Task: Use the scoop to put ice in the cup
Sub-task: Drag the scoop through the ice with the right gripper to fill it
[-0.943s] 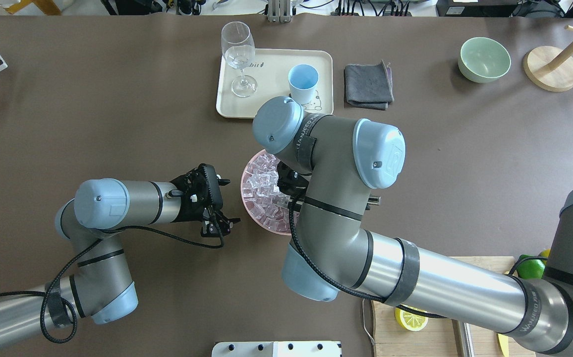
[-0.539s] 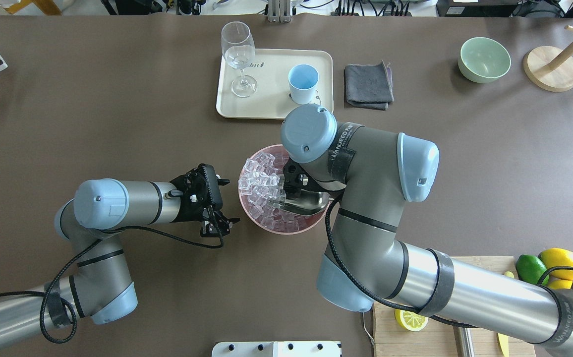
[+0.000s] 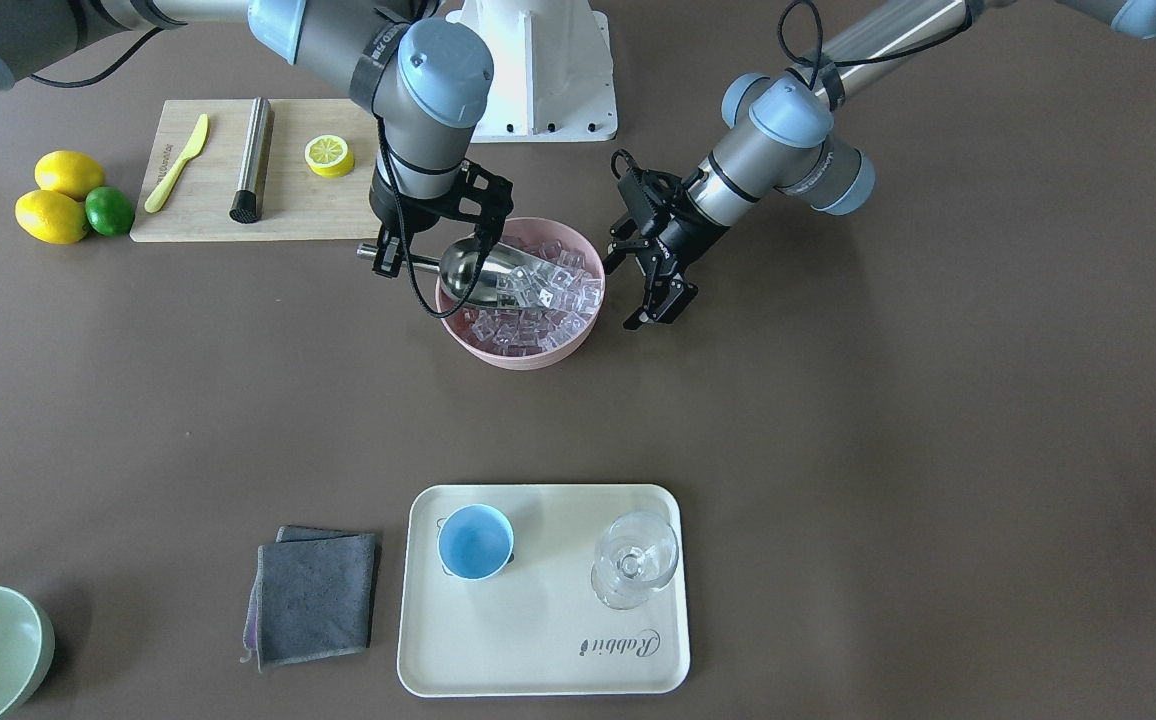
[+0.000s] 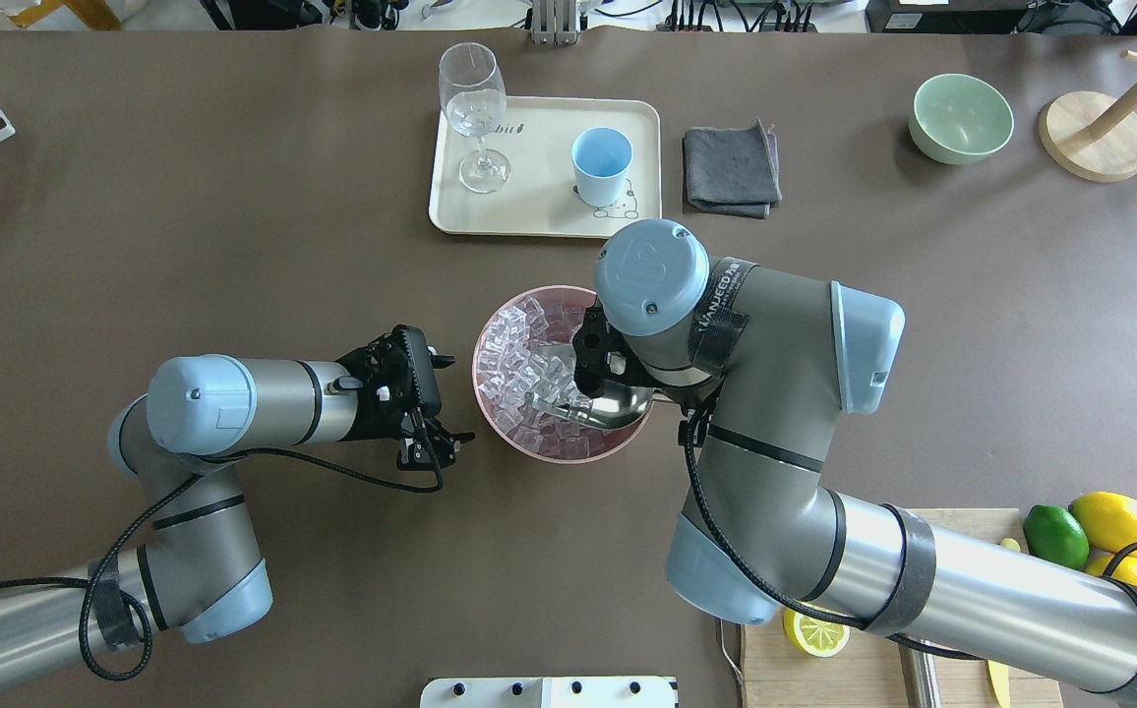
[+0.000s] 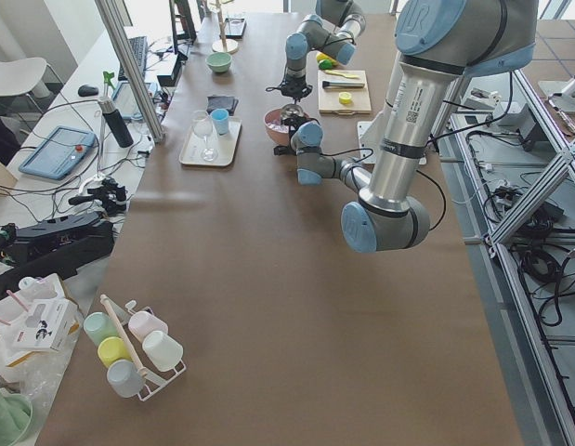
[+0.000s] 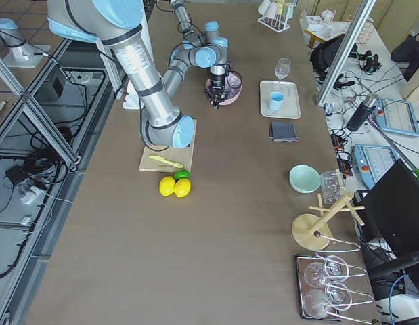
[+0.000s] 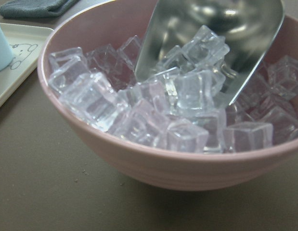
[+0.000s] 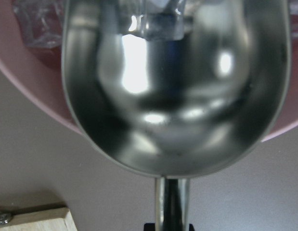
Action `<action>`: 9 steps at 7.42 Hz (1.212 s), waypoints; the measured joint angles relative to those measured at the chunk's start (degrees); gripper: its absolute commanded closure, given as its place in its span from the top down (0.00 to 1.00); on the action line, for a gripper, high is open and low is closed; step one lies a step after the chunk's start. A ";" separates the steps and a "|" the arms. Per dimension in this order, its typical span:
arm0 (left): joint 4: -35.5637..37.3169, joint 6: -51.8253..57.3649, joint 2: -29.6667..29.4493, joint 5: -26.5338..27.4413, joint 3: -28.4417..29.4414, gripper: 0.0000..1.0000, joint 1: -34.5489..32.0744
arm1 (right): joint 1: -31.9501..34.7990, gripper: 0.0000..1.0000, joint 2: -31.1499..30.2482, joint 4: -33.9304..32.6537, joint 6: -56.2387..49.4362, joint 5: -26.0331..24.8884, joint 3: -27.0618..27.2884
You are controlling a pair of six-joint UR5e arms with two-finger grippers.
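Left end effector [image 4: 458, 398]: fingers spread wide, gripping nothing, hovering just left of the pink bowl [image 4: 478, 379] and apart from its rim.

Pink bowl: mid-counter [image 4: 234, 246], heaped with ice [image 4: 519, 359].

Scoop [image 4: 618, 405]: over the bowl's right half, mouth tipped down and left into the pile. The left wrist view shows several cubes lying in the trough mouth. Handle runs out to the right past the rim.

Right end effector [image 3: 400, 257]: clamped on the scoop's thin handle, the arm's wrist above the bowl's right edge.

Cup [image 4: 601, 162]: upright on the right part of the cream tray [image 4: 539, 211], far side of the counter, well apart from the bowl.
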 measured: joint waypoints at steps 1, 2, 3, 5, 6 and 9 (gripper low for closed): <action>-0.03 0.00 0.00 0.00 0.00 0.98 0.00 | 0.00 0.00 -0.43 0.71 0.01 0.06 0.24; -0.03 0.00 0.01 0.00 0.01 0.98 0.00 | 0.00 0.00 -1.30 2.31 -0.05 0.46 0.74; -0.04 0.00 0.05 0.00 0.01 0.98 0.00 | 0.00 0.00 -2.03 3.68 -0.29 1.47 1.24; -0.04 0.07 0.02 0.07 0.01 0.98 0.00 | 0.00 0.00 -2.86 4.51 -0.56 2.33 2.53; -0.10 0.13 0.04 0.08 -0.02 0.98 0.00 | 0.00 0.00 -3.03 4.61 -0.63 2.57 3.15; -0.45 0.25 0.09 0.09 -0.07 0.98 0.00 | 0.00 0.00 -2.89 4.66 -0.98 4.43 4.33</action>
